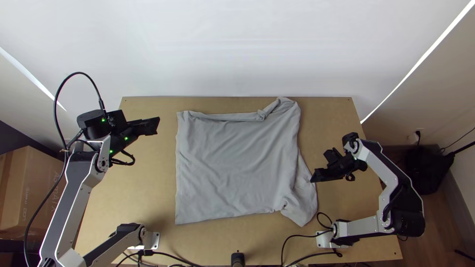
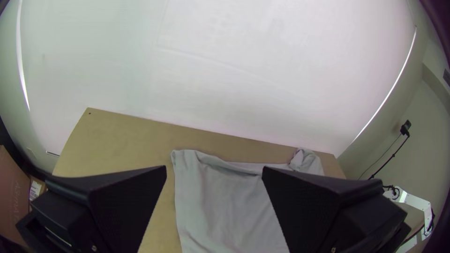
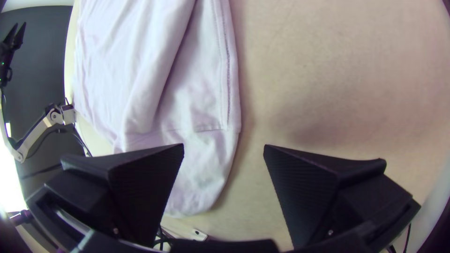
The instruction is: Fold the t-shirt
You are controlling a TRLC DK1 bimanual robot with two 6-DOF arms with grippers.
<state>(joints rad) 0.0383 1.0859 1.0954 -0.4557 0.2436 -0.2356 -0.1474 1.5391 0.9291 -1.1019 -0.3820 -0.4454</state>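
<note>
Counter (image 1: 143, 198): bears the t-shirt (image 1: 232, 163), spread but uneven, between the two sets of fingers

Long axis hard to call, outline near square; perhaps a little longer from one gripper toward the other

Right gripper (image 1: 318, 167): nearer arm, fingers apart, just beside the shirt's side edge. Bulk of cloth lies from them toward the left arm, loose flap (image 1: 301, 200), probably a sleeve, toward the bases. Contact: cannot tell

Left gripper (image 1: 157, 124): fingers apart, holding nothing; far corner (image 1: 184, 118) near, on the left arm's side

Rolled far edge (image 1: 225, 116) runs away from left fingers to a bunched bit (image 1: 282, 105)

Top view gives the whole outline; right wrist view adds stitching (image 3: 228, 70) beyond the right fingers. Straightening that flap likely comes first
</note>
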